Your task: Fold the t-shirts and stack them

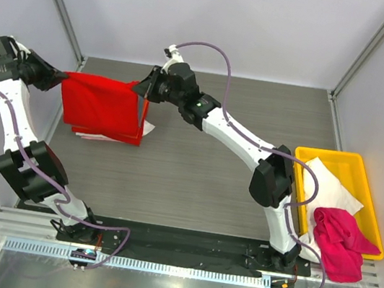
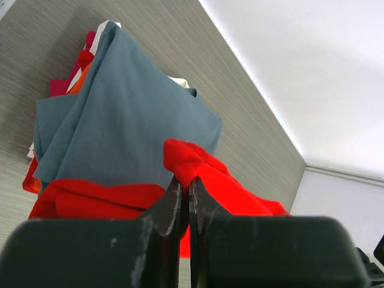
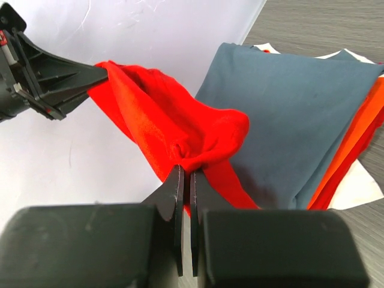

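While spread above the folded stack, red t-shirt between left pincer and right pincer, both tight on it.

The top camera looks down from above the near edge over the whole table. The wrist cameras face each other, close on the red t-shirt all three views share.
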You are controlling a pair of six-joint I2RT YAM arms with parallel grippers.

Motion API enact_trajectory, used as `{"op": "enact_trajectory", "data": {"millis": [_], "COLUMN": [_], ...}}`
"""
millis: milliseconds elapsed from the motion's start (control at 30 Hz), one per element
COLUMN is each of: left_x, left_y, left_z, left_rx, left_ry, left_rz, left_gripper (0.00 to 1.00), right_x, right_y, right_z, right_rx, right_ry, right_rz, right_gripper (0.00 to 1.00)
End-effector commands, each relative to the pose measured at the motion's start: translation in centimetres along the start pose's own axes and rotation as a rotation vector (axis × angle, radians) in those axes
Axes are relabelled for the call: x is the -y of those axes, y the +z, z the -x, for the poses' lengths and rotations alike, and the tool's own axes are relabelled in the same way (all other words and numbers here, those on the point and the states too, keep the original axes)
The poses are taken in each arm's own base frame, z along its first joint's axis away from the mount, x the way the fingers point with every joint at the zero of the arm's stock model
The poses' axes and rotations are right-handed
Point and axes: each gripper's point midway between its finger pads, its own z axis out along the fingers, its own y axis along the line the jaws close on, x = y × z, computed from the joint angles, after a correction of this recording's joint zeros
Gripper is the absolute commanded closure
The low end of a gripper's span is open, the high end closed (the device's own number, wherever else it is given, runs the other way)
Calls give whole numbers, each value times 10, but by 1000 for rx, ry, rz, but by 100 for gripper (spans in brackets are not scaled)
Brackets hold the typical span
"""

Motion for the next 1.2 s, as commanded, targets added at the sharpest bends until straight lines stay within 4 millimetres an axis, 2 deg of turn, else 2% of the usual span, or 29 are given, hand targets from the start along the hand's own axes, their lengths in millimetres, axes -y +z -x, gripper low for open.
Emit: {"op": "enact_trajectory", "data": {"millis": [0, 400, 500, 533, 633, 833, 933, 1000, 1067, 1100, 1167], "left_x": [12, 2, 0, -2, -4, 2, 4, 5, 4, 6, 0], "left_y": [-12, 7, 15, 17, 21, 36, 47, 54, 64, 66, 74], "left_z": [10, 23, 26, 28, 34, 45, 47, 50, 50, 51, 51], "left_rx": [66, 53, 63, 67, 84, 104, 88, 85, 73, 70, 62], "left_ry": [40, 11, -13, -18, -33, -74, -94, -104, -116, -118, -136], "left_rz": [-40, -12, -20, -17, -7, -52, -61, -68, -71, -76, -64], "left_gripper": [100, 100, 100, 100, 100, 100, 100, 100, 100, 100, 100], "right_x": [-22, 3, 5, 9, 14, 23, 36, 47, 49, 57, 62], "right_y": [-11, 12, 15, 20, 26, 31, 36, 39, 41, 47, 49], "right_z": [40, 34, 40, 34, 38, 57, 63, 63, 66, 61, 63], "right_rx": [90, 57, 71, 62, 67, 103, 109, 104, 107, 95, 97], "right_ry": [-29, 11, 12, 15, 28, 45, 60, 69, 80, 85, 93], "right_rz": [40, 22, 21, 18, 19, 34, 26, 20, 28, 21, 21], "right_gripper": [99, 99, 99, 99, 99, 99, 99, 99, 99, 99, 99]}}
